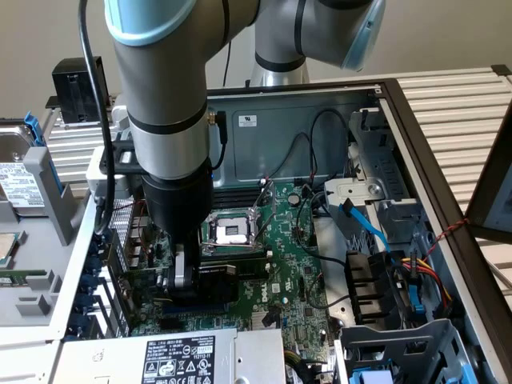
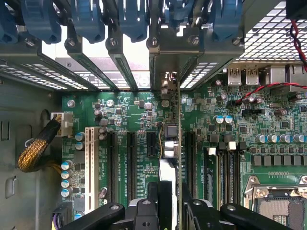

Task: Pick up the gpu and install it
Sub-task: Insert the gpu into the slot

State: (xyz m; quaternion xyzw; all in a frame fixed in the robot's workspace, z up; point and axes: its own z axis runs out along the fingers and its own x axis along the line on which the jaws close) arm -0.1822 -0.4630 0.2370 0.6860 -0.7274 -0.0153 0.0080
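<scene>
While the gripper point(image 2: 169, 201) stands low over the motherboard point(image 2: 129, 115), its half-closed fingers point(image 2: 152, 191) clamp the gpu point(image 2: 173, 143) edge-on. The card stands upright over an expansion slot; whether it is fully seated, I cannot tell.

"DELL" reads on the white label point(image 1: 180, 358) of the power supply point(image 1: 172, 356), at 6 o'clock in the exterior view. Remaining label lines and motherboard point(image 2: 139, 120) silkscreen, apart from a "DELL" on the board, are unreadable.

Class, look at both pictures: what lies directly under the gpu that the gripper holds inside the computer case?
Under the gpu, held edge-on by the gripper, lies the green motherboard with its black slots. The slot directly beneath is covered by the card.
</scene>
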